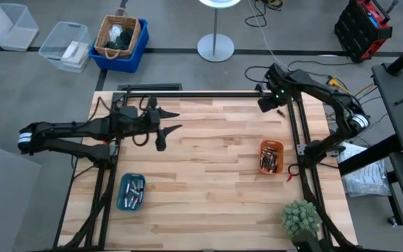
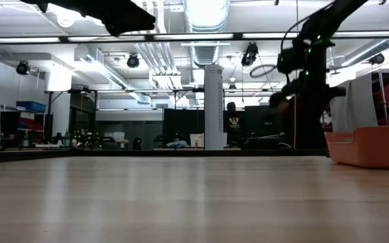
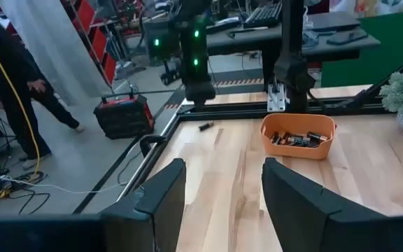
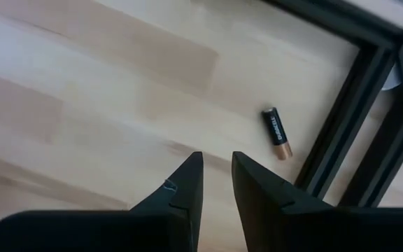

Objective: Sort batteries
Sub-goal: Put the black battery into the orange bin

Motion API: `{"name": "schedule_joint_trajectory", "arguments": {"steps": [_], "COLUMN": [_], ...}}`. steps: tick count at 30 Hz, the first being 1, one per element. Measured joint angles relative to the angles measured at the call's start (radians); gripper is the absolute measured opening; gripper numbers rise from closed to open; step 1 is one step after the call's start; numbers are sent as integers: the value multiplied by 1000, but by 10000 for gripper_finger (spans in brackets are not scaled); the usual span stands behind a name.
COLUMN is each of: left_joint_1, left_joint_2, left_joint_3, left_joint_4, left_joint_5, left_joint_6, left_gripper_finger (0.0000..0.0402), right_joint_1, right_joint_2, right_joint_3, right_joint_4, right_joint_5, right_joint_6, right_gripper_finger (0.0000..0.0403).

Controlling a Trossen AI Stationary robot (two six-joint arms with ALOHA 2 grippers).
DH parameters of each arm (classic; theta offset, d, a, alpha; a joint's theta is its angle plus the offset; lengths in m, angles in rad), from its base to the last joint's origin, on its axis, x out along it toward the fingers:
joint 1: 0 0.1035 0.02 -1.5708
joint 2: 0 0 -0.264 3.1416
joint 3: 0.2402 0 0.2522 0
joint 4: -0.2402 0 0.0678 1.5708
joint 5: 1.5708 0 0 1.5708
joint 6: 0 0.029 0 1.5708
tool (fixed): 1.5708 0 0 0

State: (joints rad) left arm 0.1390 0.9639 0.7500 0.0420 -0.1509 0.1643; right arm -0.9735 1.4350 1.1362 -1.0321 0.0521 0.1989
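Just beyond your right gripper, whose fingers stand released with a narrow gap, lies a lone battery on the tabletop, close against the dark frame rail. Come down off-centre and I'd expect a fingertip to nudge it under the rail or roll it away. Your left gripper waits with fingers parted, well apart from it across the tabletop. To its far side sits the orange tray holding several batteries; nearer the left arm, the teal tray holds a small cluster.
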Motion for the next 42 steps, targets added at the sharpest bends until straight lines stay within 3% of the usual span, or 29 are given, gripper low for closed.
{"name": "schedule_joint_trajectory", "arguments": {"steps": [9,22,34,42], "left_joint_1": [0,0,0,0], "left_joint_2": [-89,-100,-76,92], "left_joint_3": [-54,-57,-57,-57], "left_joint_4": [-8,-9,1,261], "left_joint_5": [0,0,0,7], "left_joint_6": [-20,-35,-35,39], "left_gripper_finger": [169,169,169,150], "right_joint_1": [-64,-68,-52,27], "right_joint_2": [127,137,97,-48], "right_joint_3": [0,6,5,-3], "right_joint_4": [-3,-9,-35,-85], "right_joint_5": [0,0,0,30], "right_joint_6": [-43,-37,-64,-31], "right_gripper_finger": [88,106,63,13]}}
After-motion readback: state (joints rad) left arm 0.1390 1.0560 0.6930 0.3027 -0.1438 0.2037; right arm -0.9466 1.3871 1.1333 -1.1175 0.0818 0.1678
